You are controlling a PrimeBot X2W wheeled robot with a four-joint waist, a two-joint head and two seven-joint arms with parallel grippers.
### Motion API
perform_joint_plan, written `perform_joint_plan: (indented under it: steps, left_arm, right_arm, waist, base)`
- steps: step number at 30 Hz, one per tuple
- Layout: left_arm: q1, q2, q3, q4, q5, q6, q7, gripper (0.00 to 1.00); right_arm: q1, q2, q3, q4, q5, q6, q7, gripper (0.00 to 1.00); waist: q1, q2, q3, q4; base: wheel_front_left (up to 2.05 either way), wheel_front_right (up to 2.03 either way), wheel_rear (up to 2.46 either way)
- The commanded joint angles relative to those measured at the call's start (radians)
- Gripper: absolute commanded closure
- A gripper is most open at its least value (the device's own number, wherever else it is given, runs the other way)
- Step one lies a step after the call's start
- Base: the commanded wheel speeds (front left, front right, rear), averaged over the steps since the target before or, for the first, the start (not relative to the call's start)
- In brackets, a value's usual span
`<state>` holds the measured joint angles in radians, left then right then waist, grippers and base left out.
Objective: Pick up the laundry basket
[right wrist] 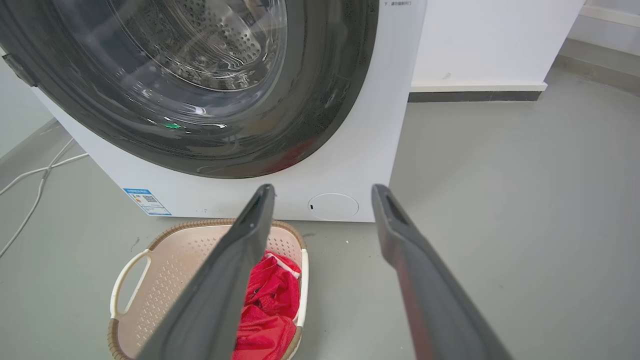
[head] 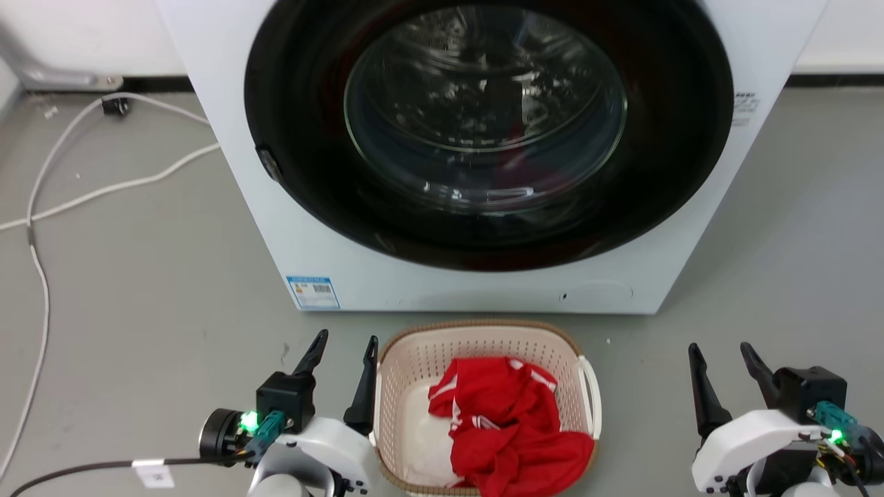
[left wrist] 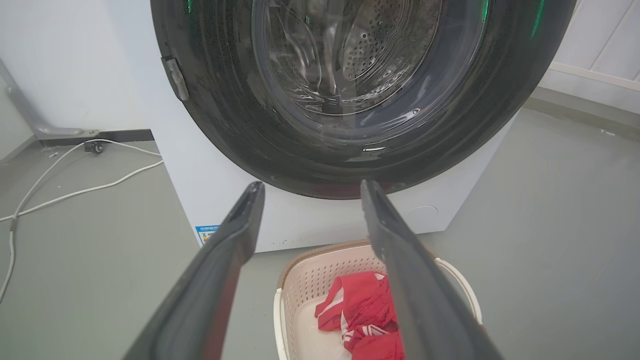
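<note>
Starting with the left end effector (head: 349, 336): its two long dark fingers are spread apart and there's nothing between them. Its inner finger (head: 364, 386) sits just beside the left wall of the laundry basket (head: 407, 366) — a rounded-rectangular beige plastic thing with perforated walls, a brown woven-look rim and white side handles — though I can't tell whether it's actually touching. From the left wrist camera those fingers point up toward the washer door, with the basket low down beneath them.

Same story for the right end effector (head: 718, 345): fingers parted, gripping nothing. It's well apart from the basket though, off to the right over the bare grey floor (head: 138, 310).

The basket itself stands on the floor right in front of the big white front-loading washing machine (head: 290, 228), close to its base and roughly centred under the round dark-framed glass door (head: 483, 103). A crumpled red garment with white stripes (head: 511, 421) lies inside it, piled toward the right and near side. The white handle (head: 590, 397) on the basket's right side is easy to see.

There's a small blue label sticker (head: 313, 291) on the washer's lower left corner, and some white cables (head: 103, 190) trail across the floor to the left of the machine.
</note>
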<state>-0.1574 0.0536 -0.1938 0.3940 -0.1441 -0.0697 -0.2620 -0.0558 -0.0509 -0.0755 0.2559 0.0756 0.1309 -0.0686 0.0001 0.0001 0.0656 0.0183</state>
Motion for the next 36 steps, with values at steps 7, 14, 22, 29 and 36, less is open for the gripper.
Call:
perform_joint_plan:
  steps: [7,14,22,29,36]
  left_arm:
    - [-0.085,-0.001,-0.024,0.112,-0.006,0.006,0.002,0.0]
    - [-0.194,-0.002,-0.026,0.251,-0.042,0.007,0.022,0.0]
    - [-0.365,0.01,0.002,0.44,-0.09,-0.016,0.034,0.0]
    - [-0.543,0.029,0.021,0.613,-0.131,-0.035,0.05,0.0]
    - [-0.676,0.044,0.017,0.728,-0.157,-0.051,0.077,0.0]
  right_arm:
    - [-0.076,0.001,-0.001,0.068,0.005,0.0,-0.005,0.0]
    - [-0.173,0.001,0.021,0.183,0.027,0.0,-0.022,0.0]
    - [-0.319,0.001,0.058,0.336,0.042,0.0,-0.052,0.0]
    - [-0.487,0.001,0.133,0.488,0.074,0.0,-0.077,0.0]
    - [-0.639,0.001,0.207,0.625,0.108,0.0,-0.073,0.0]
  waist:
    - [-0.0001,-0.0001,0.147,-0.007]
    - [-0.0001,-0.0001,0.309,-0.028]
    - [-0.0001,-0.0001,0.479,-0.052]
    - [-0.0001,-0.0001,0.614,-0.065]
    - [-0.0001,-0.0001,0.689,-0.062]
  base:
    - [0.0,0.0,0.0]
    - [0.0,0.0,0.0]
    - [0.0,0.0,0.0]
    - [0.0,0.0,0.0]
    - [0.0,0.0,0.0]
